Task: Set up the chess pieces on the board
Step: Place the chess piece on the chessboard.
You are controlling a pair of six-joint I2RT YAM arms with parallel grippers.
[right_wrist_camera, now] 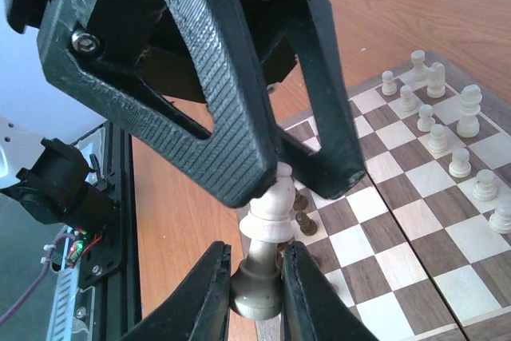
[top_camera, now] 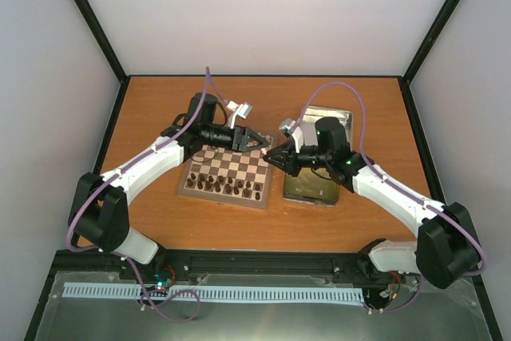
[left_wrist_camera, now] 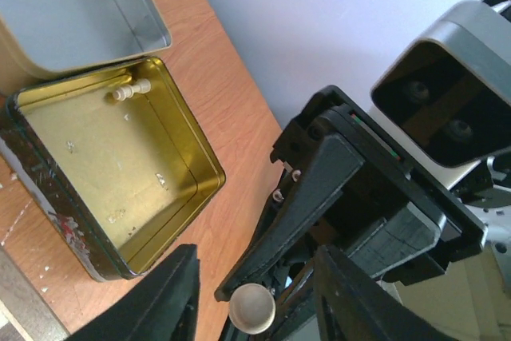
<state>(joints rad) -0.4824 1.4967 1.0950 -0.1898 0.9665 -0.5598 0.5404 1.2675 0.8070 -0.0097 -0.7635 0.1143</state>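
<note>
Over the board's [top_camera: 239, 167] right edge my two grippers meet tip to tip. My right gripper [top_camera: 274, 156] [right_wrist_camera: 255, 259] is shut on the base of a cream-white bishop [right_wrist_camera: 269, 212]. My left gripper [top_camera: 261, 145] [right_wrist_camera: 291, 183] is open, one finger on each side of the bishop's head. In the left wrist view the bishop's round cream end [left_wrist_camera: 252, 310] shows between the left fingers [left_wrist_camera: 164, 301], with a gap on both sides. Several cream chess pieces [right_wrist_camera: 437, 137] stand on the board's far rows. One more lies in the gold tin [left_wrist_camera: 131, 90].
Dark brown pieces [top_camera: 226, 186] fill the board's near rows. The gold tin [top_camera: 313, 190] lies right of the board, partly under my right arm. Its silver lid [top_camera: 334, 120] lies behind it. Black frame posts edge the wooden table [top_camera: 160, 109].
</note>
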